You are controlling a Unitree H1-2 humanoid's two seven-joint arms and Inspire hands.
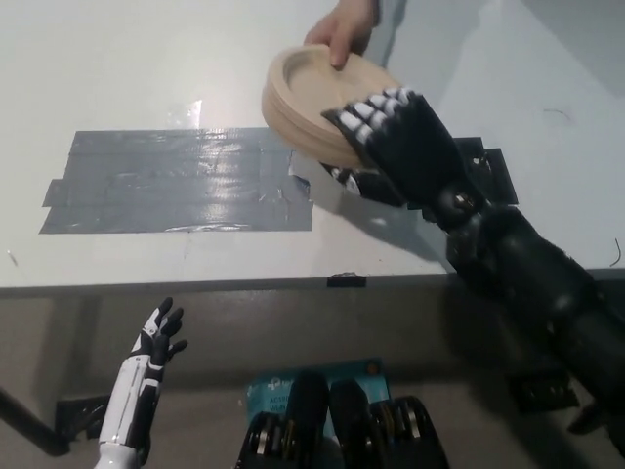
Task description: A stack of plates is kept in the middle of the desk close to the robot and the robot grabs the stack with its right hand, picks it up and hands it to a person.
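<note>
We see our black right hand (391,137) clasped around the near edge of the stack of plates (317,103), holding it tilted in the air above the white table (117,68), over the right end of the dark tape patch (176,181). A person's hand (342,29) reaches in from the top and grips the far rim of the stack. Our white left hand (156,342) hangs below the table edge at lower left, holding nothing, fingers spread

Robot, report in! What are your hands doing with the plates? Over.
Right hand shut on plate stack, raised above desk. Person's hand gripping far rim. Left hand open, resting low. Nothing in the way.
</note>
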